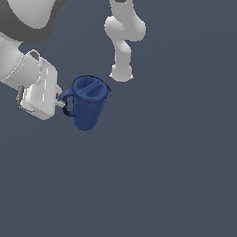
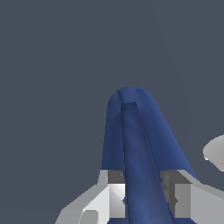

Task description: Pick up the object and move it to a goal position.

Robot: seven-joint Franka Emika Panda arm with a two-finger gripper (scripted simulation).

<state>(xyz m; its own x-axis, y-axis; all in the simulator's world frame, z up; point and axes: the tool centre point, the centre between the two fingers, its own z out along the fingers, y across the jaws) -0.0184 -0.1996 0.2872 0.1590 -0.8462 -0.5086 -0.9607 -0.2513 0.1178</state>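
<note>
Gripper (image 2: 142, 197) fingers (image 2: 114, 194) sit pressed to either side of the pitcher's loop handle (image 2: 142, 175), which fills the gap between them in the wrist view, so the jaws are clamped on the handle rather than on the body. From the exterior view the white hand reaches in from that view's left and meets the handle (image 1: 67, 103) at the side of the dark blue pitcher (image 1: 88, 106), whose tapered body hangs beyond the fingers with its partly lidded top turned up towards the camera and a small spout on the far rim. Nothing shows whether the pitcher rests on the grey floor (image 1: 166, 184) or is already clear of it; there is no visible shadow or contact line to settle that. No goal marker appears in either picture. Behind, the arm's pale links (image 1: 123, 40) rise towards the top of the exterior view. As a judgement, the grasp looks made, and the carry to the goal is what remains.
</note>
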